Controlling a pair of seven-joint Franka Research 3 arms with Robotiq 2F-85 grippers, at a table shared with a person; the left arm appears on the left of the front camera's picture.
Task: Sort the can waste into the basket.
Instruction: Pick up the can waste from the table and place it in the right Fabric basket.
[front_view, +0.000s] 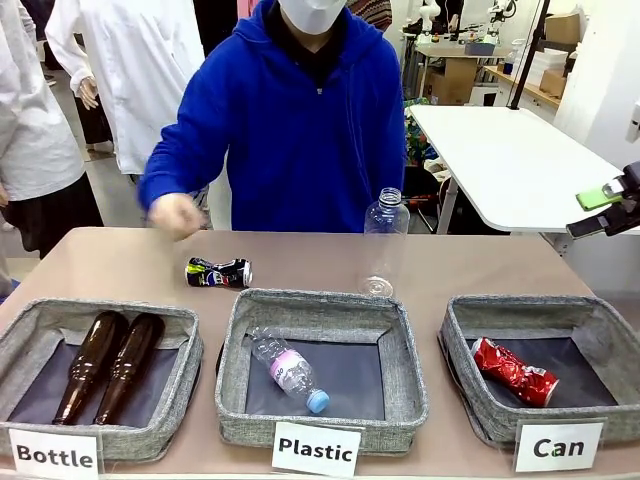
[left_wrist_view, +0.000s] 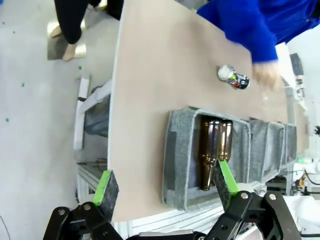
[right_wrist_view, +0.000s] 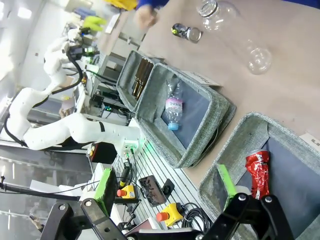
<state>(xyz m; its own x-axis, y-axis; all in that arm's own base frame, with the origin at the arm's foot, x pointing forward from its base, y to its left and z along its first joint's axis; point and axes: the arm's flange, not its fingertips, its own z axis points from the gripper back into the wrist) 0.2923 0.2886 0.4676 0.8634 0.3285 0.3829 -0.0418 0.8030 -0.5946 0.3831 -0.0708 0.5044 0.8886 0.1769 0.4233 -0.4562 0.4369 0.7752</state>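
Black, green-marked can (front_view: 219, 272), dented, lies on its side on the desk (front_view: 120, 260), well apart from the Can basket (front_view: 520, 306), where the crushed red can (front_view: 514, 371) already rests. Risk: it may roll or slip when pinched, and the person's hand (front_view: 175, 215) is close enough to be struck. Spread and empty: left fingers (left_wrist_view: 103, 182), right fingers (right_wrist_view: 105, 182).

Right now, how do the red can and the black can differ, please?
The red can lies in the Can basket; the black can lies on the table outside it. The red can has white marks; the black can green and white. Both are dented, lying sideways.
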